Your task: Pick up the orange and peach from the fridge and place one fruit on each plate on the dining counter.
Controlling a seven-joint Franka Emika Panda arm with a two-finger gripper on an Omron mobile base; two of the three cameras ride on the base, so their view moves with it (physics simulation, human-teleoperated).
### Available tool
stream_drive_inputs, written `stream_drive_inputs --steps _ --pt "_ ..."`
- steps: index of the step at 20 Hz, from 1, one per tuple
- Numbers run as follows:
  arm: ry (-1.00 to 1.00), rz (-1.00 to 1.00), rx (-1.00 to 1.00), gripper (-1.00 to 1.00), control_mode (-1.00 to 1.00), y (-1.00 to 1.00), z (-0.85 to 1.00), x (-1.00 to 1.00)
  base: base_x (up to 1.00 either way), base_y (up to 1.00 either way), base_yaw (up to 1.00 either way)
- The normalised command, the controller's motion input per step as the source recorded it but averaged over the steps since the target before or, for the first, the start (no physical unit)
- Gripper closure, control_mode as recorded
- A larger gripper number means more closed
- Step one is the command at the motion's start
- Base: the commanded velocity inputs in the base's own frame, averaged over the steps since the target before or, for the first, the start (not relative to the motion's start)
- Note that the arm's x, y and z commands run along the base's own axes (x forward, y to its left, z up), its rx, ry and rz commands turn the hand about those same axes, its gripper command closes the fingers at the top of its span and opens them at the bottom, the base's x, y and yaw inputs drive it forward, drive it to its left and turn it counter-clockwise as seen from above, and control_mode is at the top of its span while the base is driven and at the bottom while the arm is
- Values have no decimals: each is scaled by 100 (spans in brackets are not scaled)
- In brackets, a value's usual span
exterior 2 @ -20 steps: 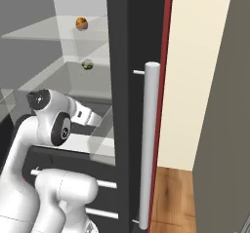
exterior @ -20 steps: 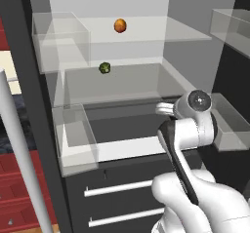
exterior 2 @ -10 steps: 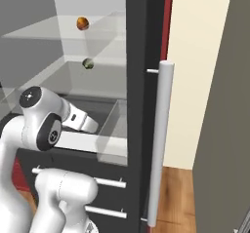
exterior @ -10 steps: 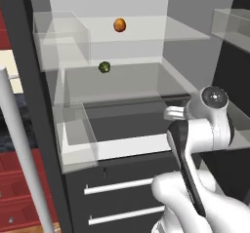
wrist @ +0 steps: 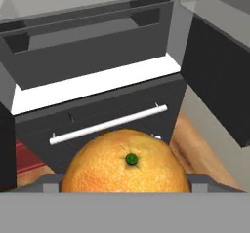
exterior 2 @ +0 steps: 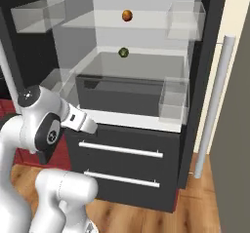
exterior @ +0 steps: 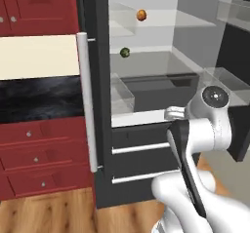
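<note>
— What changed?
— Both base views have swung, so the camera moved: the fridge [exterior: 146, 129] now sits centre-right in the left base view, with red cabinets [exterior: 39, 164] at left.
— And the pincer [wrist: 125, 190]?
— Clenched on the orange [wrist: 125, 161], low centre in the hand view.
— Anything left inside?
— A peach [exterior 2: 127, 15] on the upper glass shelf [exterior 2: 97, 20].

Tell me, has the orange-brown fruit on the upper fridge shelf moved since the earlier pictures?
No. The orange-brown fruit lies on the same upper glass shelf, above the dark green item; only the camera shifted with the base.
</note>
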Motion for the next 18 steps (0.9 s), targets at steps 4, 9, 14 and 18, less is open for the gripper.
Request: stream_drive_inputs --steps 4,9,14,18 --pt "0 0 0 100 100 0 0 0 -88 39 33" --pt "0 0 0 100 100 0 0 0 -42 68 51" --pt "0 0 0 100 100 0 0 0 -11 75 63" --pt "0 0 0 100 100 0 0 0 15 72 55"
